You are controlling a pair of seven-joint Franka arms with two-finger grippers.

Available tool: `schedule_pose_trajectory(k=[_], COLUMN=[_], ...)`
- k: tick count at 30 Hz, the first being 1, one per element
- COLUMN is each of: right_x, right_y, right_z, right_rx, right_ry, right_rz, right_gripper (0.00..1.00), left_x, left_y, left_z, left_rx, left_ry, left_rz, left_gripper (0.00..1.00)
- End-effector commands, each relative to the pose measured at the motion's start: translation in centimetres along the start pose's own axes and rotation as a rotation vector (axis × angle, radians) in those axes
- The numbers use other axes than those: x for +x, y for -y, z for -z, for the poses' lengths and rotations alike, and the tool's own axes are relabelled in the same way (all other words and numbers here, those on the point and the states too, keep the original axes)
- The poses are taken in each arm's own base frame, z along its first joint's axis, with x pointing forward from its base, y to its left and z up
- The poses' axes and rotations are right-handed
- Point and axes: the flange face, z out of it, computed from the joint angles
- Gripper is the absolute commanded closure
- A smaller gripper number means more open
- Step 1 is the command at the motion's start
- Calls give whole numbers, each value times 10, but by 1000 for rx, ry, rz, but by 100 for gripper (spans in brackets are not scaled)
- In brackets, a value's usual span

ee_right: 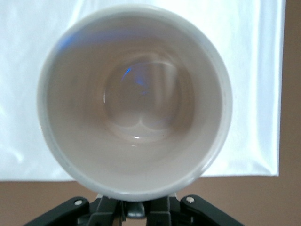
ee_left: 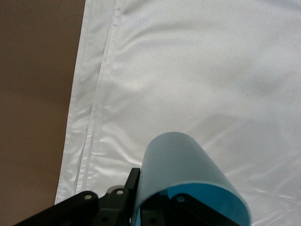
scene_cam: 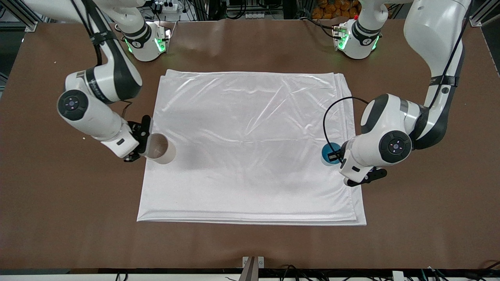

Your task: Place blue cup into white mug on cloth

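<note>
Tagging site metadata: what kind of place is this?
Likely a robotics lab bench: two arms bolted to a brown table, aluminium framing and loose cables along its edges, and a staged cloth with a blue cup and white mug.

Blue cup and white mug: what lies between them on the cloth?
Nothing. In the front view only bare cloth stretches between the blue cup, held by the left claw, and the white mug, held by the right claw.

Brown table [scene_cam: 58,203], white cloth [scene_cam: 250,148] spread flat on its middle, layered edges
</note>
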Motion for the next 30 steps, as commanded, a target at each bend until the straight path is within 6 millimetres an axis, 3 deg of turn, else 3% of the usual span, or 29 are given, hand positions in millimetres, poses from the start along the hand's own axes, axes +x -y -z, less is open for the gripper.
schedule_pose_trajectory(k=[1, 3, 12, 19, 23, 30], right_x=[51, 78, 155, 201, 221, 237], right_y=[11, 19, 34, 49, 61, 73], right_z=[-9, -16, -60, -102, -126, -140], right_rx=[15, 20, 49, 2, -21, -32], right_ry=[14, 19, 33, 39, 54, 66], right_rz=[-29, -12, 23, 37, 23, 29], right_gripper=[100, 100, 100, 100, 100, 100], left_x=[-2, -4, -14, -20, -26, -38], left_y=[-6, -9, -23, -32, -40, -56], left_z=[3, 4, -2, -2, -3, -4], left_rx=[14, 13, 20, 19, 19, -2], left_ry=[-21, -21, -17, -16, -16, -7], left_rz=[14, 11, 32, 35, 44, 66], left_gripper=[100, 100, 100, 100, 100, 100])
